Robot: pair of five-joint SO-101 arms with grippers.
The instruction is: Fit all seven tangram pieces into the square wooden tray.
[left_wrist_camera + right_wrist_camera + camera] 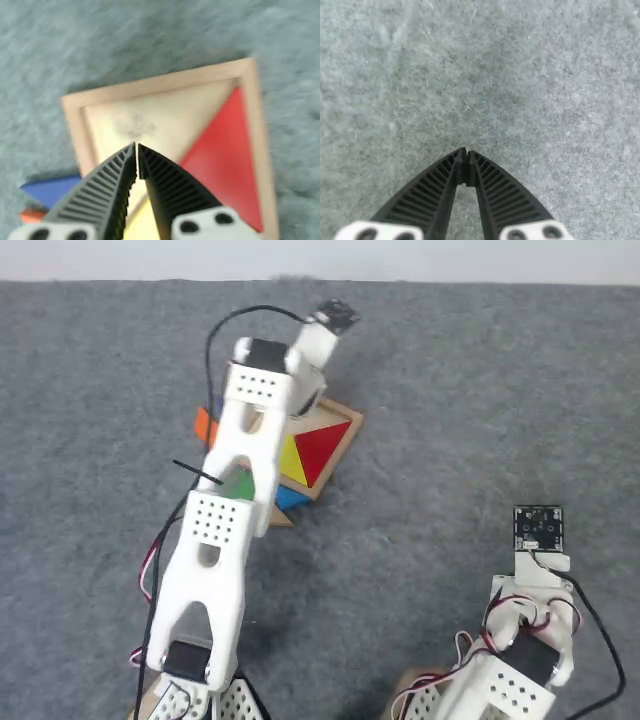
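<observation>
The square wooden tray (347, 421) lies turned like a diamond on the grey carpet, partly under my left arm. Inside it lie a red triangle (320, 445) and a yellow triangle (292, 461). A blue piece (291, 497) sits at its near corner, and a green piece (238, 483) shows under the arm. An orange piece (204, 425) lies outside, to the left. My left gripper (136, 146) is shut and holds nothing, above the tray's bare wooden floor (150, 115) beside the red triangle (225, 155). My right gripper (465, 151) is shut over bare carpet.
Grey carpet covers the whole table. In the left wrist view a blue piece (47, 190) and an orange piece (31, 216) lie outside the tray rim (165, 80). My right arm (530, 640) rests folded at the near right, far from the tray.
</observation>
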